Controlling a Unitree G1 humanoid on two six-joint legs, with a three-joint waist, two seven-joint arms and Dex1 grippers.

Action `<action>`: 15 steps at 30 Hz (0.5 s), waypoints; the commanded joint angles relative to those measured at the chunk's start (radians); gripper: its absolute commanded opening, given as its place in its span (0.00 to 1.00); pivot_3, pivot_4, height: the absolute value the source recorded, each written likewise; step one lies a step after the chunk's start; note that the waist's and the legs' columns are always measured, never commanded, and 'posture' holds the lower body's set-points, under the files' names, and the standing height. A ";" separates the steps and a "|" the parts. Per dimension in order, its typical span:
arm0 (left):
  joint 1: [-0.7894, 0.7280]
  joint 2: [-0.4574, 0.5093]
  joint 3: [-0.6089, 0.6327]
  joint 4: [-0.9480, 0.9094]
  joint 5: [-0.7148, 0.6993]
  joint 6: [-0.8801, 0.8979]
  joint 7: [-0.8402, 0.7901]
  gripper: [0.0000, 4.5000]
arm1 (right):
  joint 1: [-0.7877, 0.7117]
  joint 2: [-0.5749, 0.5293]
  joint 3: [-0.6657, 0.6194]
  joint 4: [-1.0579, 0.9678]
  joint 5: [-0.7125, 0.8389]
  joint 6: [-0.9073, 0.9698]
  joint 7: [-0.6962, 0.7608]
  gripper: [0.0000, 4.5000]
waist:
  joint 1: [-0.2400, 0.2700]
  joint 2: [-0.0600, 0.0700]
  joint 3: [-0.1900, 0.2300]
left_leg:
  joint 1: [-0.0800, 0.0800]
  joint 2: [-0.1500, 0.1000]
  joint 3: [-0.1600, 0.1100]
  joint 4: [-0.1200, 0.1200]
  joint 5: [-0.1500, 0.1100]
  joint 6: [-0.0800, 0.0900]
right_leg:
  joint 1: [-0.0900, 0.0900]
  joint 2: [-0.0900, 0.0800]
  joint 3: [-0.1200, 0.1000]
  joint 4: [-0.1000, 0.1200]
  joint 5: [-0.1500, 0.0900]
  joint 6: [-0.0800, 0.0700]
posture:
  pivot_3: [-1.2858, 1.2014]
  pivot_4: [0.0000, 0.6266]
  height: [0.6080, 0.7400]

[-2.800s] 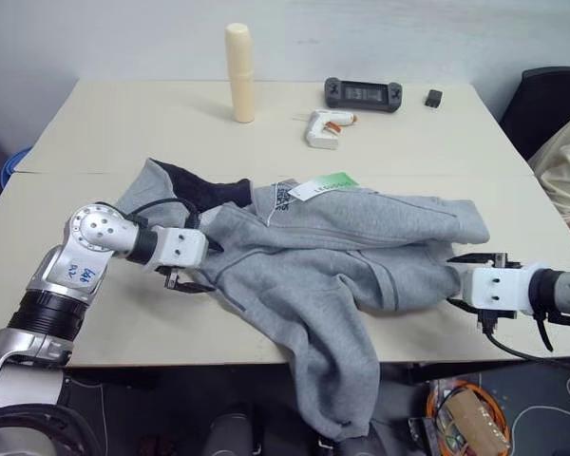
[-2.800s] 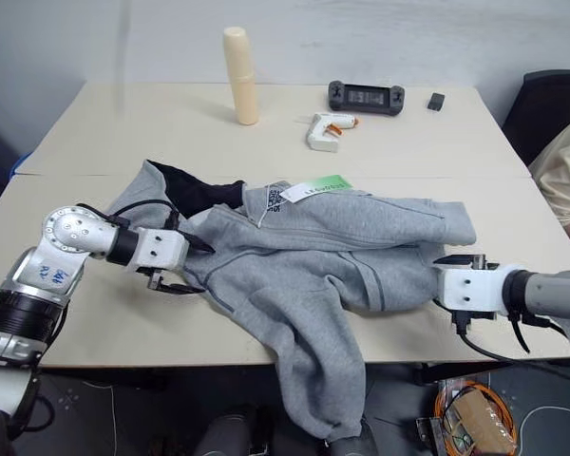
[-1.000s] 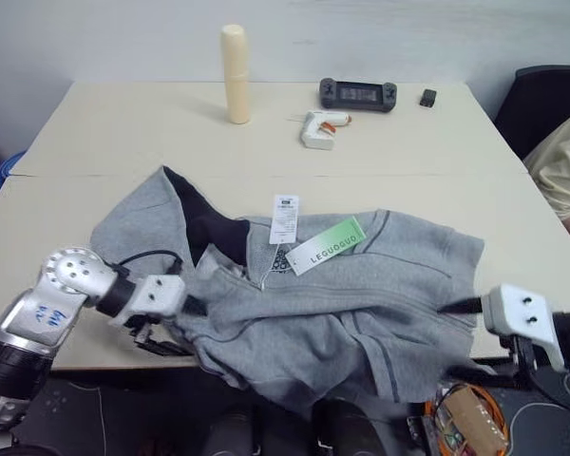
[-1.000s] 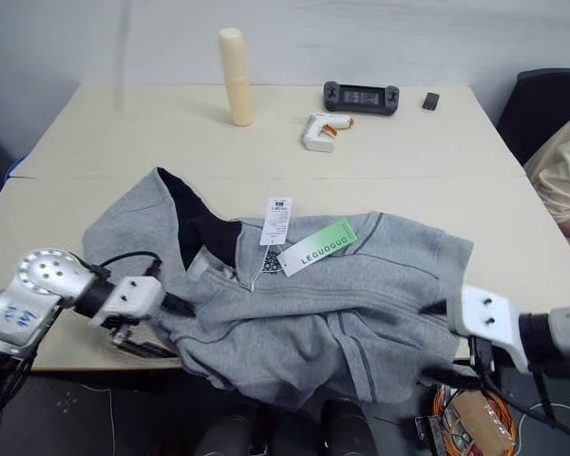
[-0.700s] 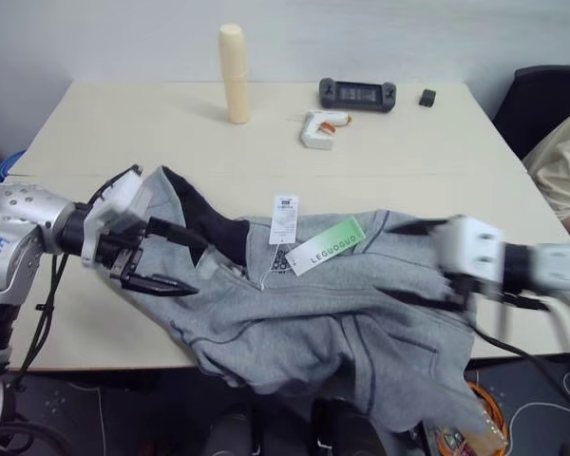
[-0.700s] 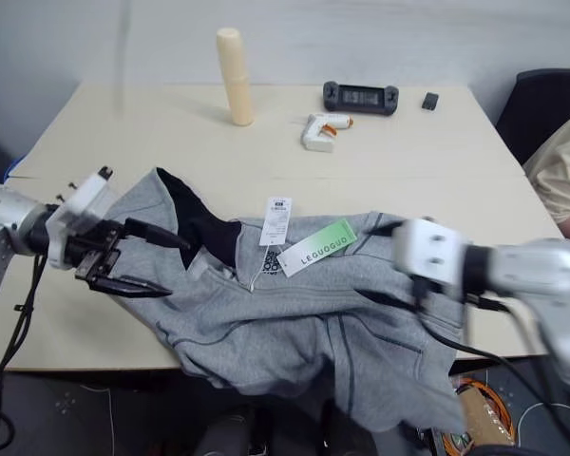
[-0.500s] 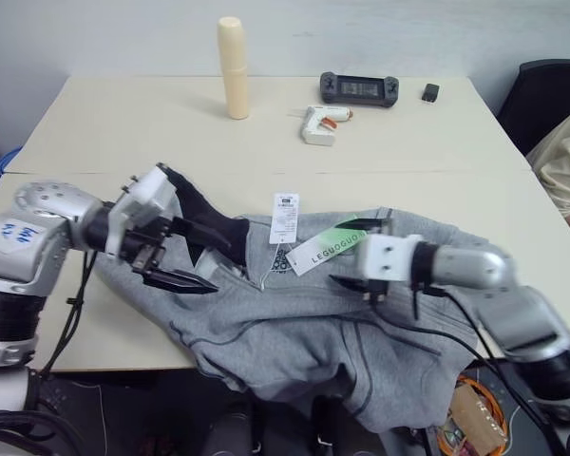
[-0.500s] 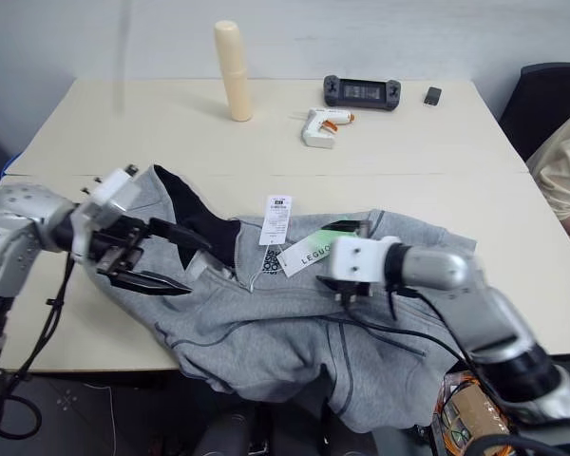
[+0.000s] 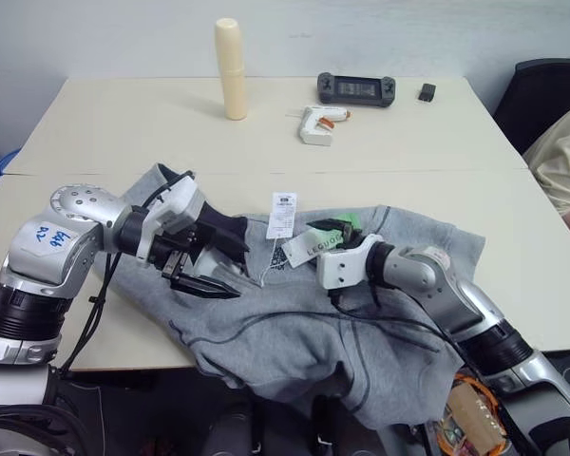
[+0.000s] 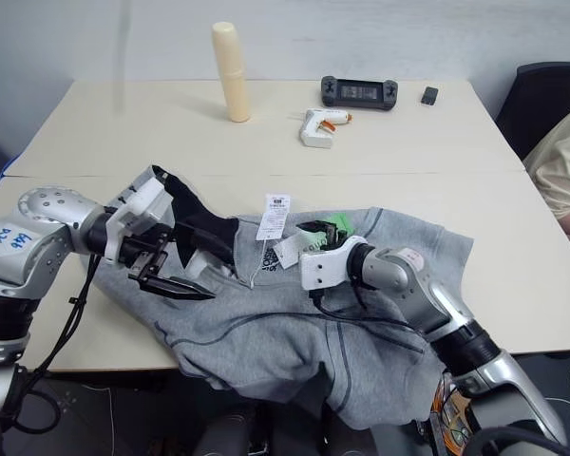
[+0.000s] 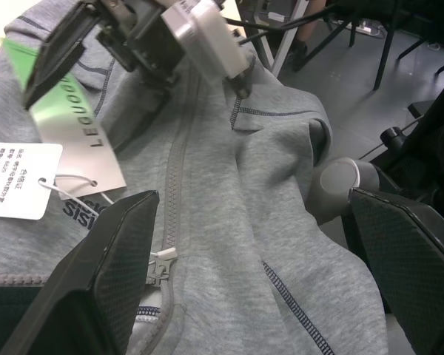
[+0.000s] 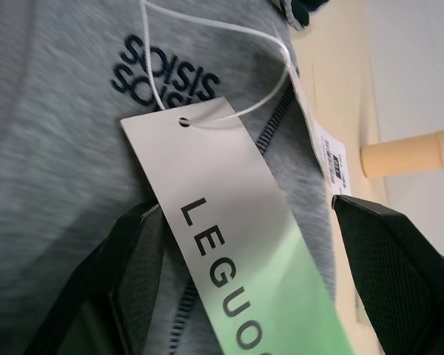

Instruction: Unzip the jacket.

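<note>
The light-grey jacket lies spread on the table's front half with its dark navy hood lining facing up and its lower part hanging over the front edge. A zipper runs closed down its front to the pull near the collar. My left gripper hovers open over the collar by the hood lining. At the chest my right gripper is open, its fingers on either side of the white and green hang tag, beside the dark logo. A white tag lies just behind.
At the back of the table stand a cream cylinder, a white hand tool, a black controller and a small black object. A person's sleeve and a black chair are at the right edge.
My right arm swung from the table's front right corner leftwards onto the jacket's chest at the tags. My left gripper rose and moved right over the collar. More jacket hangs over the edge.
</note>
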 commanded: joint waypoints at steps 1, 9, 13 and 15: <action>-0.013 -0.005 0.035 -0.016 -0.008 -0.012 0.009 0.96 | -0.028 0.034 -0.008 0.040 -0.044 -0.077 -0.079 0.81 | 0.002 0.000 0.000 | 0.000 0.000 0.000 0.000 0.000 0.000 | 0.000 0.000 0.000 0.000 0.000 0.000 | 0.52 0.24 1.00; -0.040 -0.054 0.011 0.071 0.064 -0.077 0.053 0.96 | 0.019 0.096 -0.042 0.035 -0.011 -0.101 -0.123 0.32 | 0.004 0.000 0.000 | 0.000 0.000 0.000 0.000 0.000 0.000 | 0.000 0.001 0.000 0.000 0.000 0.000 | 0.52 0.24 1.00; -0.051 -0.064 -0.041 0.139 0.137 -0.187 -0.010 0.96 | 0.079 0.091 -0.088 -0.009 0.023 -0.054 -0.115 0.04 | 0.004 0.000 0.000 | 0.000 -0.001 -0.001 0.000 0.000 0.000 | 0.000 0.000 0.000 0.000 0.000 0.000 | 0.52 0.24 1.00; -0.073 -0.086 -0.066 0.223 0.185 -0.249 -0.019 0.96 | 0.108 0.079 -0.108 -0.030 0.029 -0.040 -0.109 0.01 | 0.003 0.000 0.000 | 0.000 -0.001 -0.001 0.000 0.000 0.000 | 0.000 0.001 0.000 0.000 0.000 0.000 | 0.52 0.24 1.00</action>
